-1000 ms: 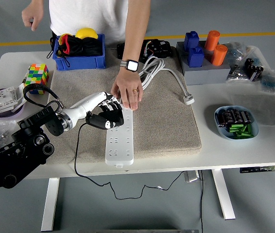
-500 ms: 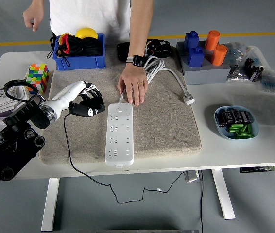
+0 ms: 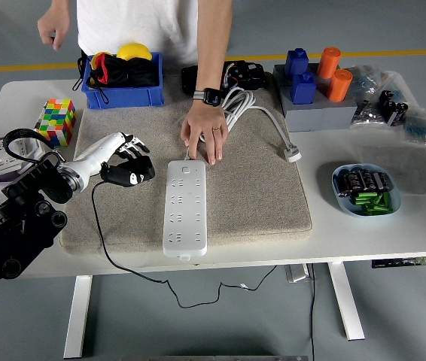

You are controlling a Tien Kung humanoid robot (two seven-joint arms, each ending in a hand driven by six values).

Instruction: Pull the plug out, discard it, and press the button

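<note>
The left hand (image 3: 126, 162) gripped the black plug (image 3: 130, 175) above the felt mat (image 3: 258, 195), left of the white power strip (image 3: 184, 207).

One head cam, high on robot's side, facing down over table (image 3: 424, 226).

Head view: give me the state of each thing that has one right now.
Black plug: out of the strip, gripped in the left hand.
Power strip: flat on the mat, sockets empty.
Person's hand: pressing down the strip's far end.
White cable plug: loose on the mat.
</note>
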